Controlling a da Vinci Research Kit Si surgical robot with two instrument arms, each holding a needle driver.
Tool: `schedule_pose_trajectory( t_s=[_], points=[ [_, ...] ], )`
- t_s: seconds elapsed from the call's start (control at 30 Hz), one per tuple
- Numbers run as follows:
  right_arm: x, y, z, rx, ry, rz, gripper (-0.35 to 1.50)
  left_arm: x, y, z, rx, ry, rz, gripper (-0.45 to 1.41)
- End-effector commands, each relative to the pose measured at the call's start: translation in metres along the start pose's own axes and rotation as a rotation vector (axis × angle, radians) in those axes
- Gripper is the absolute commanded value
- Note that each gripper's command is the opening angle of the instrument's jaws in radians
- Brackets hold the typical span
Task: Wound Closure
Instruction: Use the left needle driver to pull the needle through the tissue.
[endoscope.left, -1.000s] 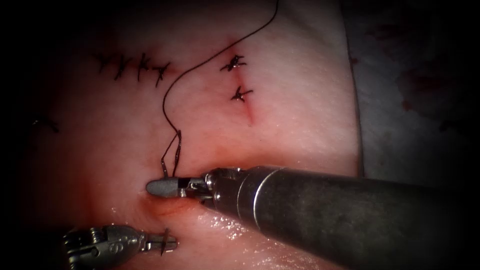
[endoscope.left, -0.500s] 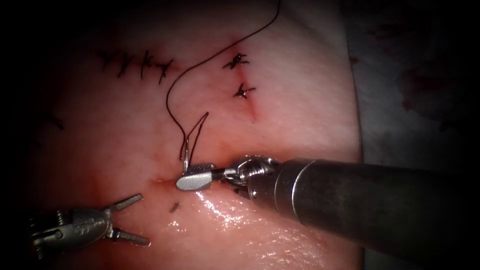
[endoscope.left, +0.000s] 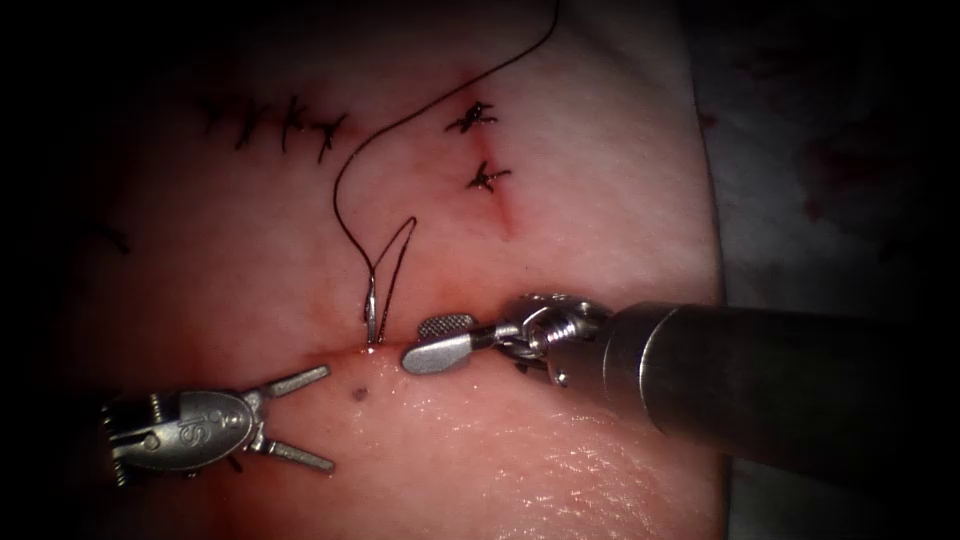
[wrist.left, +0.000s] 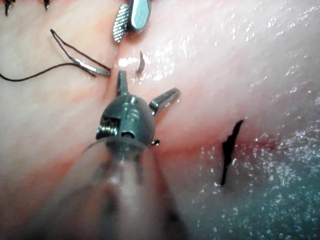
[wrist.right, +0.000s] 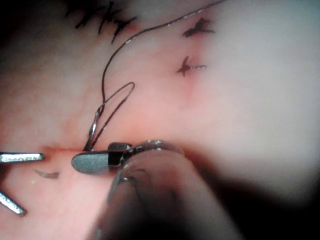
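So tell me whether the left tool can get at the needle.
Probably yes. The left tool holds nothing, its fingers spread, just below-left of the needle, which stands in the tissue at the cut. The right tool, open and empty, sits to the needle's right, off that path.

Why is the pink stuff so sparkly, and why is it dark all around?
Endoscope view: light glints off the wet tissue; it fades toward the edges. Left wrist view: similar glints. Left tool and right tool are open, empty; the needle stands in the cut.
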Motion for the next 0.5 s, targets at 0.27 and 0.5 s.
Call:
schedule_pose_trajectory(
  t_s=[0.27, 0.5],
  points=[
    [0.0021, -0.0002, -0.0019, 0.012, 0.055, -0.037, 1.17, 0.0004, -0.0011, 0.0033, -0.027, 0.032, 0.016, 0.24],
    [0.0014, -0.0009, -0.0033, 0.026, 0.06, -0.075, 1.13, -0.0006, -0.0028, 0.004, -0.027, 0.035, 0.022, 0.06]
  ],
)
